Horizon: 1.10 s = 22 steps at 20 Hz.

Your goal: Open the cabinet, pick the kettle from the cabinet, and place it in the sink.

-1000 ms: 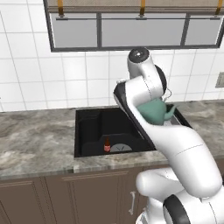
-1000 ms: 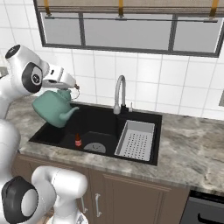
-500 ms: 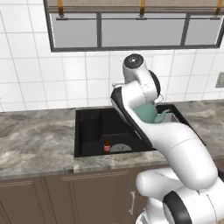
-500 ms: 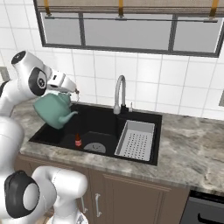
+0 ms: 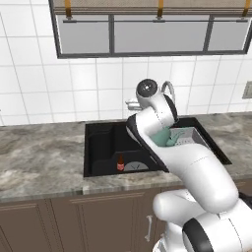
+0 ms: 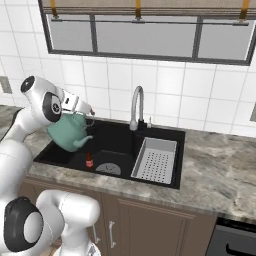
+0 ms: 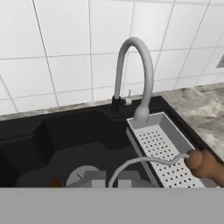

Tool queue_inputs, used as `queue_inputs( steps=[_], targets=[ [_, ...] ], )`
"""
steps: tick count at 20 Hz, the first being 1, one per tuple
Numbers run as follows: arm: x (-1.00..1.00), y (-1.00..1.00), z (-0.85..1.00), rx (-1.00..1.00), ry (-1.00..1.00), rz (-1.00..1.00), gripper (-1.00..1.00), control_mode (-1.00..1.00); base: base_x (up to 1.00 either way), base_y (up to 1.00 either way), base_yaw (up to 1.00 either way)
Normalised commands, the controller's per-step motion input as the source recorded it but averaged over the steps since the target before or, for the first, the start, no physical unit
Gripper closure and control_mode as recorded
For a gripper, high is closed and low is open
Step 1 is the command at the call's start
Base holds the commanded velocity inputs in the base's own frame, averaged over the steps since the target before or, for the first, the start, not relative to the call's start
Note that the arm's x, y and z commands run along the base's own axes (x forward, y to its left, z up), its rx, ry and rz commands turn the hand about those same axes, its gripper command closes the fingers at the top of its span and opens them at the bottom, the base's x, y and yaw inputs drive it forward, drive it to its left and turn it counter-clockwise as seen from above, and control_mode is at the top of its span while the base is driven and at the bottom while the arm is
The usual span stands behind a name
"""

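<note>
The teal kettle [image 6: 69, 132] hangs tilted over the left part of the black sink [image 6: 117, 137], spout pointing to the right. My gripper [image 6: 87, 112] is shut on its thin arched handle, just above the body. In the left base view the arm covers most of the kettle [image 5: 164, 138] above the sink [image 5: 101, 142]. In the hand view the handle wire [image 7: 144, 160] curves from my gripper [image 7: 111, 180] to its brown top [image 7: 204, 164], with the sink [image 7: 61, 131] below. The cabinet is out of view.
A curved silver faucet [image 6: 136, 107] stands behind the basin. A white perforated drainer tray [image 6: 155, 160] fills the sink's right part. A small red bottle [image 6: 89, 161] stands on the basin floor near the drain. Grey marbled counter [image 6: 220, 170] lies on both sides.
The arm has swung the kettle further over the sink basin and a little lower. The gripper has stayed shut on the handle.
</note>
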Motion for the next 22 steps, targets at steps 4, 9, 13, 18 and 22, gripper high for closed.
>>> queue_inputs(
  steps=[4,9,13,18,22],
  targets=[
    [0.23,-0.01,-0.15,-0.02,-0.09,-0.13,1.0,-1.0,0.0,0.0,0.0],
    [0.25,-0.02,-0.13,-0.04,-0.03,-0.17,1.0,-1.0,0.0,0.0,0.0],
    [0.2,-0.12,-0.01,-0.01,0.01,-0.16,1.0,-1.0,0.0,0.0,0.0],
    [0.09,-0.14,-0.01,0.0,0.03,-0.12,1.0,-1.0,0.0,0.0,0.0],
    [0.09,-0.2,-0.15,0.0,0.0,-0.03,1.0,-1.0,0.0,0.0,0.0]
  ],
)
